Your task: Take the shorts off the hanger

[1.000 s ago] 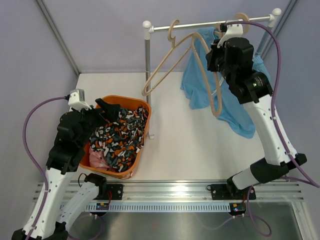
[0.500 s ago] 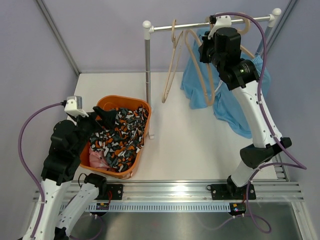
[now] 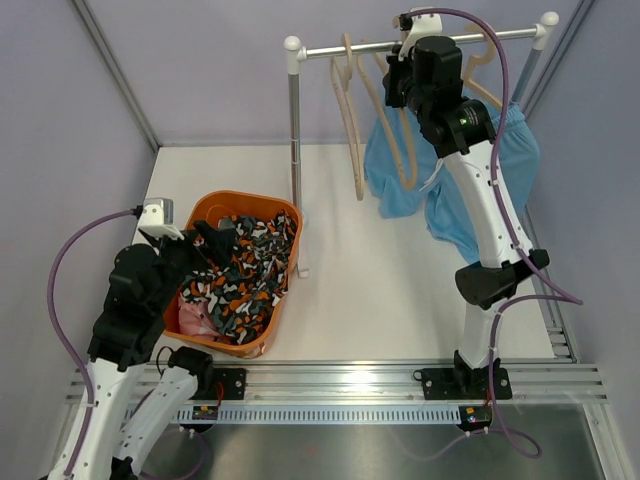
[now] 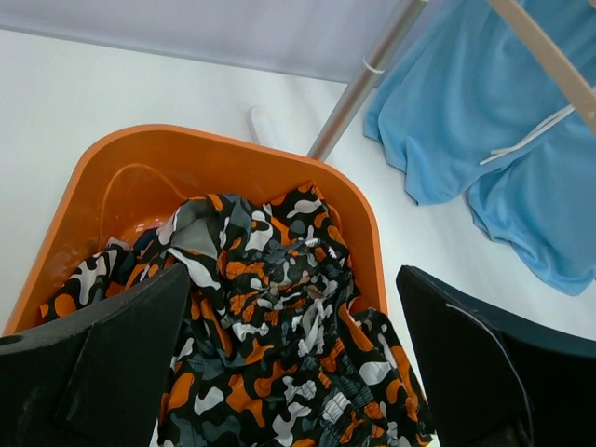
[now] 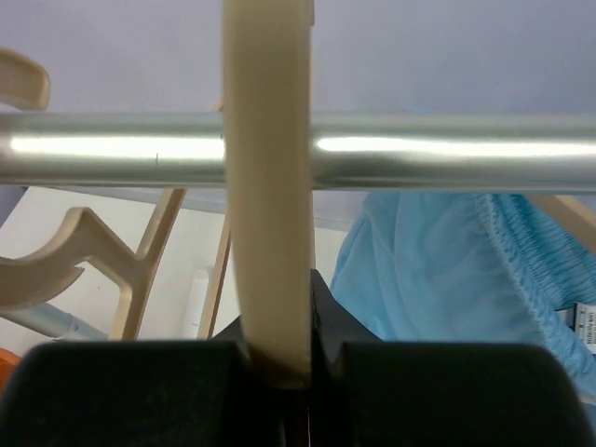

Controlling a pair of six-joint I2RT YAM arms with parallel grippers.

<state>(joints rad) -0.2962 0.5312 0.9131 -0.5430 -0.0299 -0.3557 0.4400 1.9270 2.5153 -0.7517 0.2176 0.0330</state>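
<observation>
The right arm (image 3: 480,200) is stretched up to the metal rail (image 5: 447,149). Its jaws are clenched on the beige hook of a hanger (image 5: 265,186). The hook rises from between the two jaws and curves over the rail, which crosses just above them. In the wrist view, one more beige hanger is a little to the left of the jaws. The light blue shorts (image 5: 438,270) are just to the right of them, with the gathered waistband near the rail. From the top view these shorts (image 3: 500,150) hang under the rail, below the right jaws and well above the tabletop (image 3: 380,290). I cannot tell whether the grasped hanger is the one that carries them.

The left arm (image 3: 130,310) is low, and its jaws are released and spread wide apart. One black finger (image 4: 102,363) is at each lower corner of the wrist view. Straight in front of these jaws is the orange basket (image 4: 186,144). The black shorts with orange and white blotches (image 4: 270,317) lie crumpled inside it, reaching into the gap between the two fingers, but I cannot tell if they touch. The pink shorts (image 3: 197,318) lie in the same basket, mostly under the black pair, at the end nearest the arm's base. Beyond the basket, further from the left jaws, the post (image 4: 358,84) of the rail stands on the tabletop.
</observation>
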